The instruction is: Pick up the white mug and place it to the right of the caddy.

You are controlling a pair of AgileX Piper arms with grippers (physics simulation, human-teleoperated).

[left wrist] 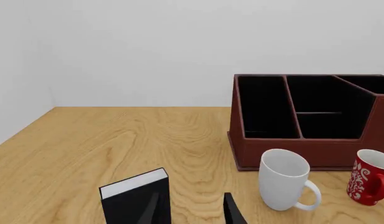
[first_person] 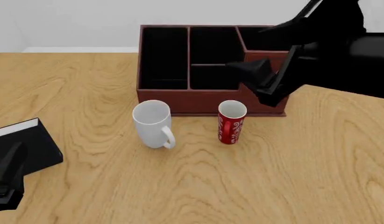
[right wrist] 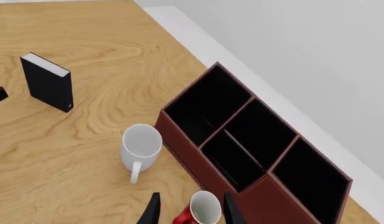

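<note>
Nearest the front camera, the left gripper [first_person: 5,179] was seen low beside a small black box [first_person: 24,149] with a white edge; its fingers were parted and held nothing. Above the caddy's right end, the right gripper [first_person: 254,79] was raised over the table [first_person: 292,177], its fingers likewise spread and empty, as shown in the right wrist view.

The white mug [first_person: 152,123] was standing upright on the wood, just in front of the caddy [first_person: 179,95] and left of a red cup [first_person: 231,122], apart from both. Its loop handle was turned toward the camera and slightly right. The caddy was shown as a dark reddish-brown organiser with black-lined compartments.

The mug was plain, glossy and white, with an open mouth. It was judged rigid, moderately heavy, breakable and slippery under metal fingers. A hold across the rim wall, one finger inside and one outside, away from the handle, was judged most secure.
</note>
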